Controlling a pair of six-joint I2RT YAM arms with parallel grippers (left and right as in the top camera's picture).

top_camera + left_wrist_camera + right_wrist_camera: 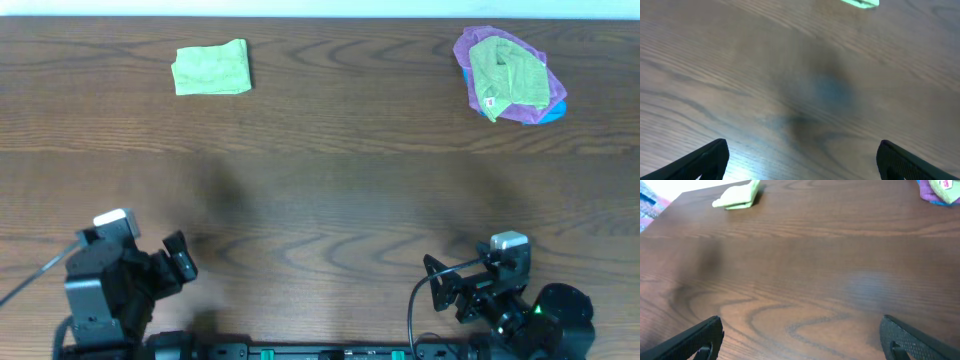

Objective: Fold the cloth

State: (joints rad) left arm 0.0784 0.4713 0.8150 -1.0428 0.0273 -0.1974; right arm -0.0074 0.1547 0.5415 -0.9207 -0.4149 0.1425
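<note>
A light green cloth (212, 69) lies folded into a small square at the far left of the table; its edge shows in the left wrist view (861, 3) and it shows in the right wrist view (738, 196). A pile of cloths (508, 75), green on purple on blue, lies crumpled at the far right; its corner shows in the right wrist view (939, 190). My left gripper (800, 160) is open and empty at the near left edge (178, 258). My right gripper (801, 342) is open and empty at the near right edge (462, 285).
The dark wooden table (330, 190) runs across the whole view. Both arm bases sit at the front edge. A white wall edge shows beyond the far side of the table.
</note>
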